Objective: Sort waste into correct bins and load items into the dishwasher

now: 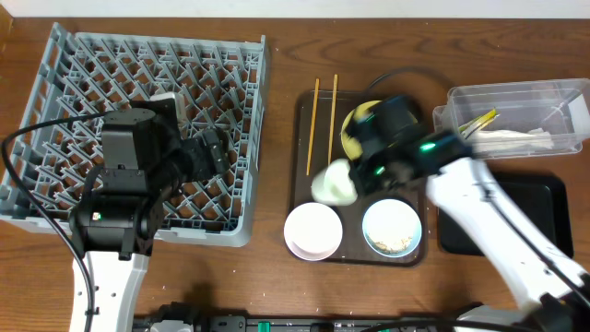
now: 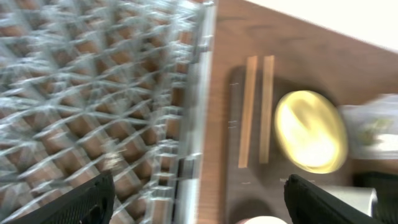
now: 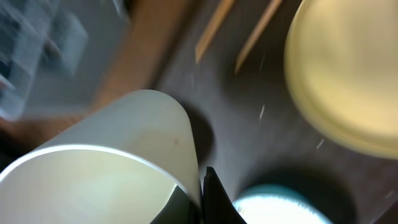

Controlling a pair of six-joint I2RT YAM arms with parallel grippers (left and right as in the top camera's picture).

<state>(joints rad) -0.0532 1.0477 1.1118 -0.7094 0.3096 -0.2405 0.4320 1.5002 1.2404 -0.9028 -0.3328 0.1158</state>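
Note:
The grey dish rack [image 1: 55, 101] fills the left side. My left gripper [image 1: 214, 152] hangs open and empty over its right part; in the left wrist view [image 2: 202, 205] its fingers are spread wide above the rack edge. My right gripper [image 1: 355, 175] is shut on the rim of a pale greenish-white cup [image 1: 334, 183], tilted above the brown tray, also in the right wrist view [image 3: 124, 162]. On the tray lie two chopsticks [image 1: 323, 111], a yellow plate [image 1: 355, 124] partly under the arm, a white bowl [image 1: 313, 231] and a light blue bowl [image 1: 392, 226] with whitish food scraps.
The dark brown serving tray [image 1: 300, 166] sits right of the rack. A clear tub [image 1: 516, 97] at the back right holds a wrapper [image 1: 479, 120] and white napkin [image 1: 516, 140]. A black tray [image 1: 553, 203] lies below it, partly under my right arm.

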